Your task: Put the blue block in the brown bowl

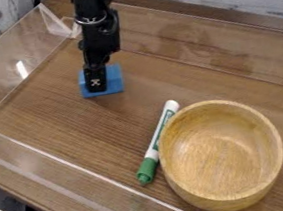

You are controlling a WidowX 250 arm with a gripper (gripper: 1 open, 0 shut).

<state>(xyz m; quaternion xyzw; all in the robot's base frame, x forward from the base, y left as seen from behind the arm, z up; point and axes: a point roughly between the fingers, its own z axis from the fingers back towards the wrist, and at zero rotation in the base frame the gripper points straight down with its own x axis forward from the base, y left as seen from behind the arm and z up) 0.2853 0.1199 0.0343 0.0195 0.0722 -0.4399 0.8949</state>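
Note:
The blue block lies flat on the wooden table at the upper left of the camera view. My black gripper comes straight down on it, its fingers shut on the block's left part, which they partly hide. The brown bowl sits at the lower right, well apart from block and gripper, with nothing inside it.
A green-and-white marker pen lies slantwise just left of the bowl. Clear plastic walls fence the wooden table on all sides. A grey plank wall runs along the back.

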